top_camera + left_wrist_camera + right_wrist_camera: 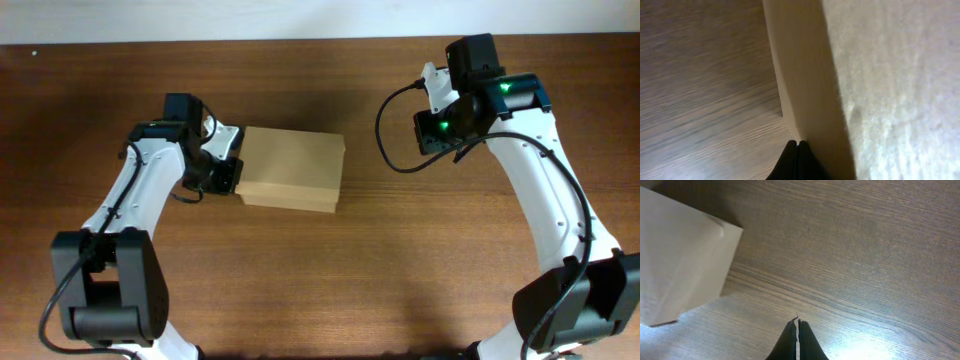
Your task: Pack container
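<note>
The container (292, 170) is a plain tan cardboard box, lid closed, lying flat on the wooden table left of centre. My left gripper (232, 165) is shut and empty, its tips against the box's left end; in the left wrist view the fingertips (797, 146) touch the box's lower edge and the box wall (880, 90) fills the right side. My right gripper (440, 125) is shut and empty, held above bare table well to the right of the box. In the right wrist view its fingertips (797, 322) point at the wood, with the box (680, 255) at the left.
The brown wooden table (400, 260) has nothing else on it. Its far edge meets a pale wall along the top of the overhead view. A black cable (392, 150) loops off the right arm.
</note>
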Robot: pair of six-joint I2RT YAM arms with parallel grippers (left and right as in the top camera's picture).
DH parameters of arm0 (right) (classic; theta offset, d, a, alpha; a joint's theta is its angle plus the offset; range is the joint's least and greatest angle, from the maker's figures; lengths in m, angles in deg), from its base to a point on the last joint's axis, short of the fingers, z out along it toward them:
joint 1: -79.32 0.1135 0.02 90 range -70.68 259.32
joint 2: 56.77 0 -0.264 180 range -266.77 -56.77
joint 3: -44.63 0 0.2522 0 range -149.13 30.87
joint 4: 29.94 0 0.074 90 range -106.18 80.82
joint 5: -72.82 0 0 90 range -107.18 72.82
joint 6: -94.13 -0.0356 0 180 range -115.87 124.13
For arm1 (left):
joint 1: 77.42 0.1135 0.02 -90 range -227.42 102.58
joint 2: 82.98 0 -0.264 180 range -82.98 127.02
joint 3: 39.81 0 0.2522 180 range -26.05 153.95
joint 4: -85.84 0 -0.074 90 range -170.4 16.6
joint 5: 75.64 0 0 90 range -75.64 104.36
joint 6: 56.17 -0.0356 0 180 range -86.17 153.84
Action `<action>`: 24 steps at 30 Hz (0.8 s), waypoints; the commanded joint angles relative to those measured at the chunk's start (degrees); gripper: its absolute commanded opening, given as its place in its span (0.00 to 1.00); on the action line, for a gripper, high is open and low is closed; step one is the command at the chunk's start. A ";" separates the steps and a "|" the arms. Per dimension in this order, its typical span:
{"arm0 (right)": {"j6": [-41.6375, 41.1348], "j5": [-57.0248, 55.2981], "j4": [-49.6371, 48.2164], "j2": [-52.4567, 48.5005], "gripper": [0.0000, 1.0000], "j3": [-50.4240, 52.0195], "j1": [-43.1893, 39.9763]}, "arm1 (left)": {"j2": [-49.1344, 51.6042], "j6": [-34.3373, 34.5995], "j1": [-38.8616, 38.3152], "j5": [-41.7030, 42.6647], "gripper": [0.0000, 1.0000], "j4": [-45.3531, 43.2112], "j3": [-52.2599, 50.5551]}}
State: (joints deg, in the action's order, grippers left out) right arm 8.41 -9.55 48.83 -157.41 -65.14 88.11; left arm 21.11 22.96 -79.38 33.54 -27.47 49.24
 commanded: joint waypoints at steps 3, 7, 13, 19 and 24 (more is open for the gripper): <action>-0.59 0.79 -0.50 0.13 0.04 -0.04 -0.20 | 0.02 2.29 -2.58 5.20 0.02 -1.33 -0.46; -0.46 0.79 -0.46 0.02 0.04 -0.04 -0.20 | 0.02 2.91 -2.75 5.14 0.02 -1.11 -0.46; -0.48 0.79 -0.55 0.02 0.04 -0.04 -0.20 | 0.02 4.22 -2.82 9.60 0.02 -2.08 -0.46; -0.26 0.81 -0.66 -0.13 0.04 -0.02 -0.20 | 0.02 5.31 -1.09 1.68 0.02 -1.77 0.04; -0.28 0.81 -1.20 -0.15 0.04 0.00 -0.20 | 0.02 5.46 3.85 1.33 0.04 -1.70 2.97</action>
State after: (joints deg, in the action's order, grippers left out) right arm 8.43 -9.52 47.87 -157.41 -65.14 88.11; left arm 21.11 27.68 -78.96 36.40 -29.22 49.55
